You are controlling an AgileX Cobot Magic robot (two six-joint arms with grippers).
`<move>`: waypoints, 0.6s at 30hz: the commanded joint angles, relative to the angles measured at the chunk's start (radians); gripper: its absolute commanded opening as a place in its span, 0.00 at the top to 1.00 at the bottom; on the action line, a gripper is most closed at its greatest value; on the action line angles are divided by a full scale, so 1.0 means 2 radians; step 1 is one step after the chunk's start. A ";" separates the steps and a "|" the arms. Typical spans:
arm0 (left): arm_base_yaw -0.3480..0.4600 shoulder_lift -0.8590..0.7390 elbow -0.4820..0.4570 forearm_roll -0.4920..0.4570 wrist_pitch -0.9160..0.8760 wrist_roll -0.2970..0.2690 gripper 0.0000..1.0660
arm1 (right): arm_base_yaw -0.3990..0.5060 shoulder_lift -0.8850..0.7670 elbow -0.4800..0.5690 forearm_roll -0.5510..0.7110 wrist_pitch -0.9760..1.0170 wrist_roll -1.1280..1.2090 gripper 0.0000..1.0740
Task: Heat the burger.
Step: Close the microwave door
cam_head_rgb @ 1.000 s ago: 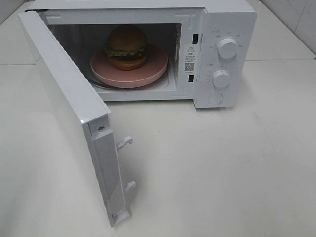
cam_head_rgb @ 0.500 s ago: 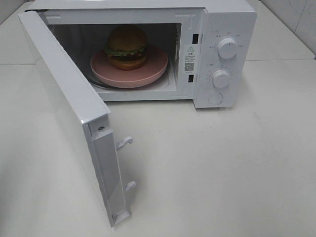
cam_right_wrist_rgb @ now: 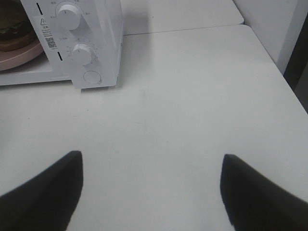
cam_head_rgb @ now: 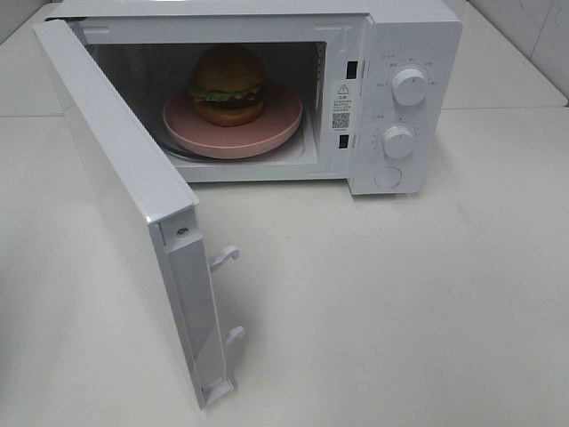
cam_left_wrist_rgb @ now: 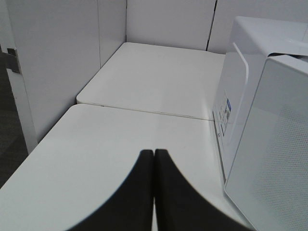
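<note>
Burger on pink plate inside open microwave

We see a white microwave standing on a white table. Its door is swung wide open on the left of the high view. Inside the cavity lies a round pink plate. The burger sits upright on it, toward the back, with a golden bun on top and green lettuce and a dark patty beneath. Two round knobs sit on the panel to the right of the cavity.

In the left wrist view, the left gripper has its two dark fingers pressed together with nothing between them, over the table beside the microwave. In the right wrist view, the right gripper is spread wide and empty over bare table, well apart from the panel.
</note>
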 commanded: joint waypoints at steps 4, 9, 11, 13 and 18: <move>0.002 0.053 0.007 0.092 -0.078 -0.075 1.00 | -0.003 -0.002 0.002 0.001 -0.005 -0.003 0.29; 0.002 0.157 0.007 0.231 -0.199 -0.159 1.00 | -0.003 -0.002 0.002 0.001 -0.005 -0.003 0.29; 0.002 0.173 0.007 0.246 -0.216 -0.160 1.00 | -0.003 -0.002 0.002 0.001 -0.005 -0.003 0.29; 0.002 0.202 0.007 0.272 -0.254 -0.160 1.00 | -0.003 -0.002 0.002 0.001 -0.005 -0.003 0.29; 0.002 0.267 -0.013 0.306 -0.286 -0.184 1.00 | -0.003 -0.002 0.002 0.001 -0.005 -0.003 0.29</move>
